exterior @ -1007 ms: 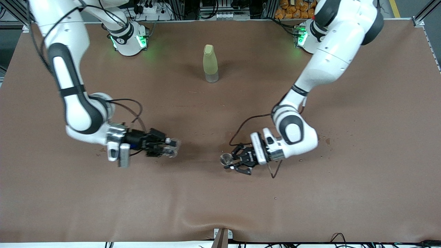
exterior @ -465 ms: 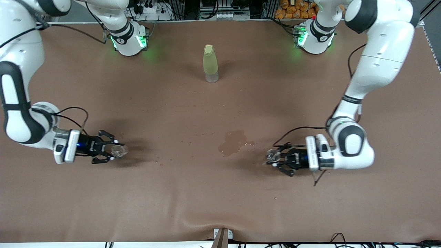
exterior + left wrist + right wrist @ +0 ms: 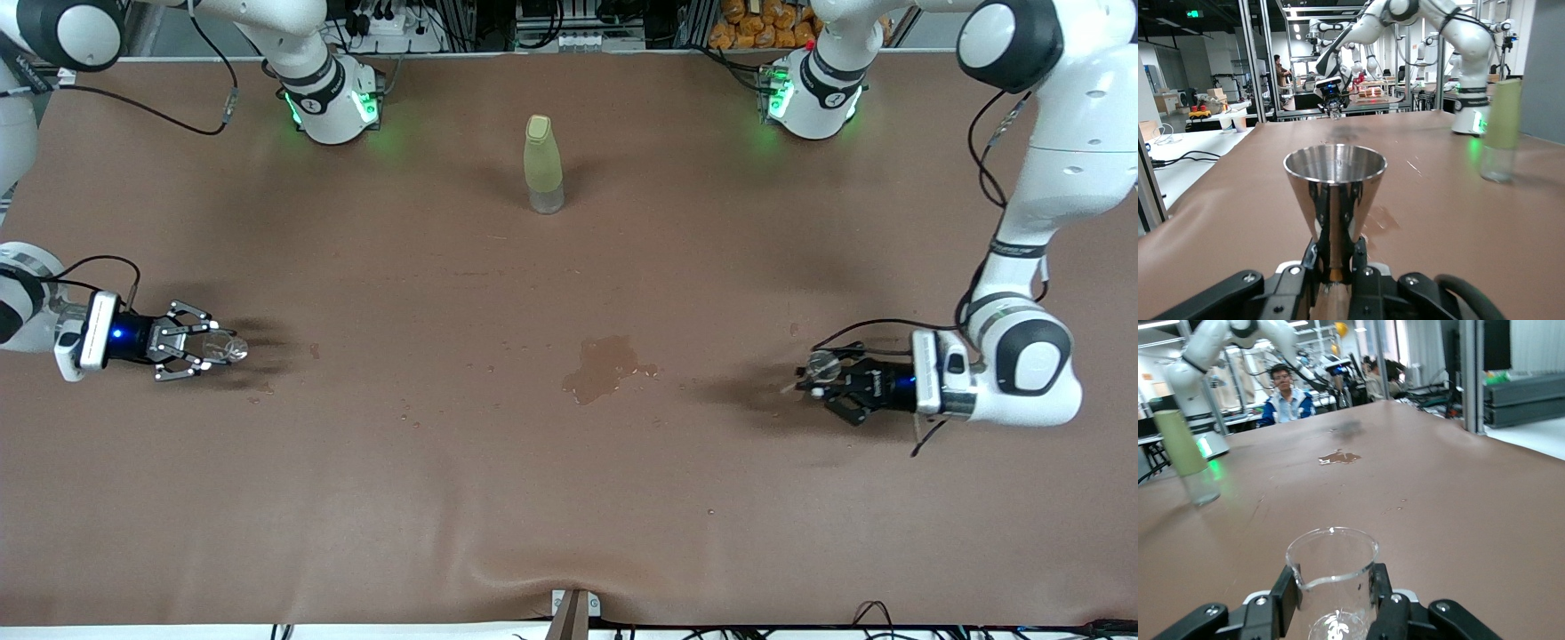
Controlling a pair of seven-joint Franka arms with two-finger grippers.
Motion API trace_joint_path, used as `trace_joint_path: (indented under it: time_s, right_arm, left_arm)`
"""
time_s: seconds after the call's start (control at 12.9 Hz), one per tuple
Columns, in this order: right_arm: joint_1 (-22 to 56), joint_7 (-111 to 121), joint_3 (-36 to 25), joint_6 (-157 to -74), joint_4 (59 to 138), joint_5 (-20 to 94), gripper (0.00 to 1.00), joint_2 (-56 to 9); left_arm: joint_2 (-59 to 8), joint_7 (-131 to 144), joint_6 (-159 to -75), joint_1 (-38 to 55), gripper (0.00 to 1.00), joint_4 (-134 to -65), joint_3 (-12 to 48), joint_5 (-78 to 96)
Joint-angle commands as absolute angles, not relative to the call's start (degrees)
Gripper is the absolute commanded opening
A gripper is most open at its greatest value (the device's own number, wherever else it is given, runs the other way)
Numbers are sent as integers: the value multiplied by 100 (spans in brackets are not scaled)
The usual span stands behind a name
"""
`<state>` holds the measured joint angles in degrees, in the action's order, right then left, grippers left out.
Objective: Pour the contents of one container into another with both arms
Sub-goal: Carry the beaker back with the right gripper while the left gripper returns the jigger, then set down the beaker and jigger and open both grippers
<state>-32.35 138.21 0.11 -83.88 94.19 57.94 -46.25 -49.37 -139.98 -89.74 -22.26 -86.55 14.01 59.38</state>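
Observation:
My right gripper [image 3: 206,348] is shut on a clear glass beaker [image 3: 228,348], low over the right arm's end of the table. In the right wrist view the black fingers [image 3: 1286,597] press both sides of the upright beaker [image 3: 1331,570], with the gripper [image 3: 1333,600] round its lower part. My left gripper [image 3: 822,380] is shut on a shiny metal conical cup [image 3: 821,364], low over the left arm's end. The left wrist view shows the gripper [image 3: 1336,263] clamping the narrow waist of that cup [image 3: 1335,180], mouth up.
A capped yellow-green bottle [image 3: 543,164] stands mid-table toward the robots' bases, also seen as the bottle [image 3: 1498,130] and the bottle [image 3: 1185,453]. A wet puddle [image 3: 605,364] with scattered drops darkens the brown cloth between the grippers. The cloth's edge bulges nearest the front camera.
Both arms have swung outward from the middle toward their own table ends, each carrying its vessel. The puddle in the middle has come into view.

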Motion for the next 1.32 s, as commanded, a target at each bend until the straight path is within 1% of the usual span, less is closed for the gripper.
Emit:
trace_joint_path:
  time_s: [0.0, 0.08, 0.23, 0.31, 0.39, 0.46, 0.54, 0.62, 0.77, 0.85, 0.93, 1.16, 1.24]
  right_arm:
    - [-3208, 14403, 158, -8183, 8790, 5634, 15, -5316]
    - [-3182, 14466, 167, -8174, 8737, 5634, 21, -5404]
    - [-3164, 14484, 167, -8174, 8736, 5616, 29, -5493]
    - [-3181, 14476, 167, -8174, 8736, 5608, 30, -5502]
    - [-3216, 14476, 158, -8174, 8736, 5599, 36, -5502]
    - [-3243, 14476, 158, -8174, 8736, 5599, 54, -5511]
    - [-3243, 14484, 167, -8174, 8736, 5607, 69, -5519]
    - [-3243, 14484, 167, -8174, 8736, 5634, 78, -5563]
    - [-3208, 14493, 176, -8174, 8719, 5651, 90, -5634]
    - [-3208, 14484, 176, -8174, 8684, 5651, 95, -5625]
    - [-3208, 14441, 176, -8104, 8570, 5643, 100, -5608]
    - [-3199, 13794, 158, -7998, 8175, 5477, 100, -5362]
    - [-3217, 13242, 158, -7955, 7991, 5302, 100, -5274]
  left_arm:
    - [-4904, -14693, -8877, -2801, 0, -9113, 1485, 5582]
    - [-4948, -14817, -8877, -3004, 0, -9219, 1485, 5459]
    - [-4983, -14993, -8877, -3303, 0, -9255, 1468, 5108]
    - [-5079, -15107, -8877, -3453, 0, -9255, 1459, 5019]
    - [-5211, -15230, -8877, -3567, 0, -9255, 1450, 5010]
    - [-5334, -15327, -8877, -3629, 0, -9246, 1450, 4992]
    - [-5413, -15406, -8877, -3665, 0, -9237, 1441, 4957]
    - [-5458, -15451, -8877, -3665, 0, -9220, 1441, 4922]
    - [-5449, -15425, -8877, -3656, 0, -9211, 1441, 4896]
    - [-5449, -15434, -8877, -3665, 10, -9202, 1441, 4896]
    - [-5458, -15442, -8877, -3656, 36, -9211, 1441, 4887]
    - [-5476, -15442, -8877, -3656, 55, -9202, 1441, 4887]
    - [-5476, -15442, -8877, -3648, 59, -9193, 1441, 4887]
